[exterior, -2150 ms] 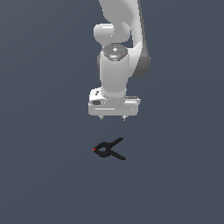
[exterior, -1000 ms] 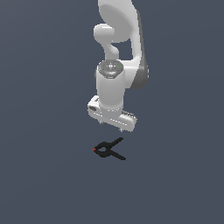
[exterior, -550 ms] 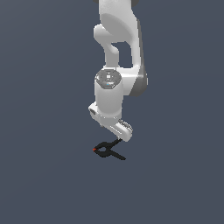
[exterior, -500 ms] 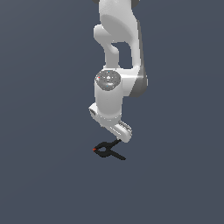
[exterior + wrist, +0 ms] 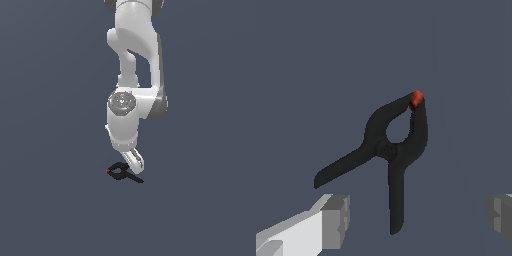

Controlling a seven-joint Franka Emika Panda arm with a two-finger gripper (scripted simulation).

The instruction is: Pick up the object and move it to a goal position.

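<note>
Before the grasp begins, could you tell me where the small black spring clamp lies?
The small black spring clamp lies on the grey floor low in the exterior view, just beneath the white hand, red tip toward that view's left.

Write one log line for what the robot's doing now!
phase: approach | gripper: open, above clamp | spring clamp: flat on floor, ungrasped

The white arm (image 5: 134, 75) reaches straight down, wrist bent low, its gripper (image 5: 418, 222) holding nothing, fingers (image 5: 336, 221) spread wide.
</note>
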